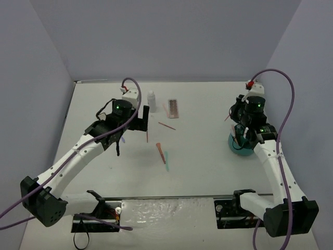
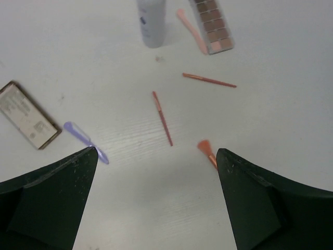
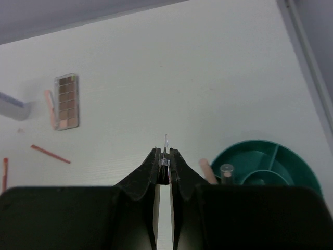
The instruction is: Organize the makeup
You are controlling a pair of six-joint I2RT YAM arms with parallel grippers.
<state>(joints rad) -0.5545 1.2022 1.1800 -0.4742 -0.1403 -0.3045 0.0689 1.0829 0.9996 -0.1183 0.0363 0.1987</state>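
Observation:
My left gripper hangs open above the table with nothing between its fingers. Ahead of it lie a brown stick, a red-brown stick and an orange brush. To its left are a purple stick and a flat palette. Farther off stand the whitish bottle, a pink stick and a second palette. My right gripper is shut on a thin clear-tipped stick beside the teal tub.
A teal stick lies near the table's middle. The tub holds a pink stick and a clear-capped tube. Grey walls close in the back and both sides. The right table edge runs close to the tub.

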